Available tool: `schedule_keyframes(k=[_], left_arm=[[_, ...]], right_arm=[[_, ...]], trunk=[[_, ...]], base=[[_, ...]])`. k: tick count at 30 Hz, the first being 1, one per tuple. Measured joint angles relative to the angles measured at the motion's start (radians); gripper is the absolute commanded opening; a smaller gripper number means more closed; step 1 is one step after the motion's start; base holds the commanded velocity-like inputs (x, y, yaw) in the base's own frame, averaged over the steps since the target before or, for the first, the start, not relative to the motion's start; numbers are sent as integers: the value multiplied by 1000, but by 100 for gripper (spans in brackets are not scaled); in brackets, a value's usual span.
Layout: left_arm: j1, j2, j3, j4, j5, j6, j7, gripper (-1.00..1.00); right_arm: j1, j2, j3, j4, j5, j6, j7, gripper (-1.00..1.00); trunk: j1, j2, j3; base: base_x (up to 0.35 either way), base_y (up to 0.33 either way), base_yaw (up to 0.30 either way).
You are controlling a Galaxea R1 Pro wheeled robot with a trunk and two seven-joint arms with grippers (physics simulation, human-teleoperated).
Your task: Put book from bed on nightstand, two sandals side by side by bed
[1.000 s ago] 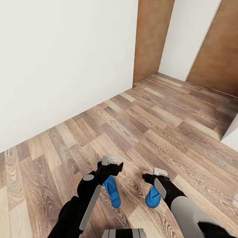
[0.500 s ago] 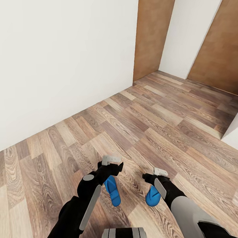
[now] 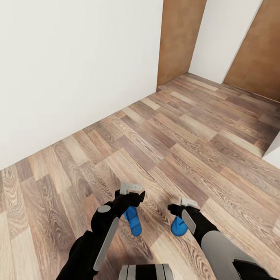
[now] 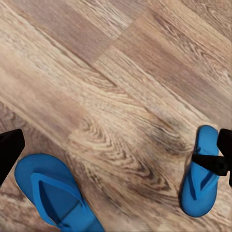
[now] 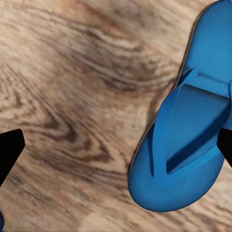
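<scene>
Two bright blue sandals lie on the wood-plank floor close in front of me, a little apart. The left sandal (image 3: 133,223) (image 4: 53,193) sits just below my left gripper (image 3: 132,193) (image 4: 116,159), which is open. The right sandal (image 3: 178,227) (image 5: 183,140) lies under my right gripper (image 3: 184,205) (image 5: 116,154), also open, nearer to one finger than to the other. The left wrist view also catches the right sandal (image 4: 200,181), with a dark part crossing it. The book, bed and nightstand are out of view.
A white wall (image 3: 71,69) runs along the left. Brown wooden panels (image 3: 180,36) (image 3: 258,53) stand at the back, with a white wall section (image 3: 228,26) between them. A white corner (image 3: 277,150) juts in at the right. Bare plank floor (image 3: 176,134) stretches ahead.
The whole picture, floor and sandals included, has slid slightly upward, so the camera has moved. Both arms keep their pose and both grippers stay open.
</scene>
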Motion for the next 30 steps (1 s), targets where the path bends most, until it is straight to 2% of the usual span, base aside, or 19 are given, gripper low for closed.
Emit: schedule_keyframes(k=[30], left_arm=[[0,0,0,0,0,0,0,100]], right_arm=[[0,-6,-3,2,-1,-22,-3,100]], trunk=[[13,-7,-116]], base=[[0,0,0]])
